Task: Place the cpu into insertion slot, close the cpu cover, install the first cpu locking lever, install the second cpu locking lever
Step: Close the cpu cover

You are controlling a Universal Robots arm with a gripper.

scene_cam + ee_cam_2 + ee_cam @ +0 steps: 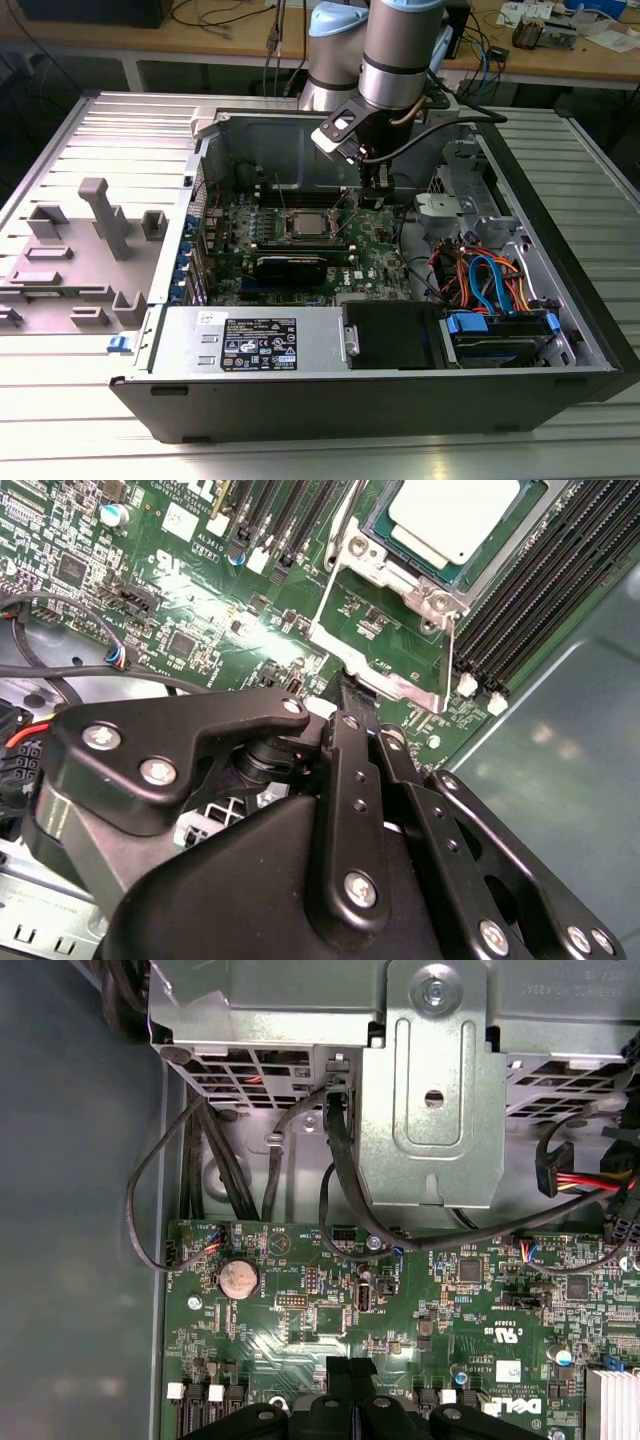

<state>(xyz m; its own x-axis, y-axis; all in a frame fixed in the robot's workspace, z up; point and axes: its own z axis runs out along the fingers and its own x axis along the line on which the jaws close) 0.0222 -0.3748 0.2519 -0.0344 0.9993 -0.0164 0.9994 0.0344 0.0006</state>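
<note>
Arm (400,50) stands steep over far side of worktop (70,440), wrist near vertical. Gripper (375,196) points straight down, set low. Second wrist view: black fingers (345,780) side by side. First wrist view: fingertips (338,1380) pressed together, nothing between them.

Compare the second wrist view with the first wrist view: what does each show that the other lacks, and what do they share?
Second wrist view: the cpu sitting in the insertion slot, with the cpu cover open beside it. First wrist view: a round coin battery, a grey metal bracket and black cables running down to the board. Shared: the green motherboard and the black gripper, its fingers together.
</note>
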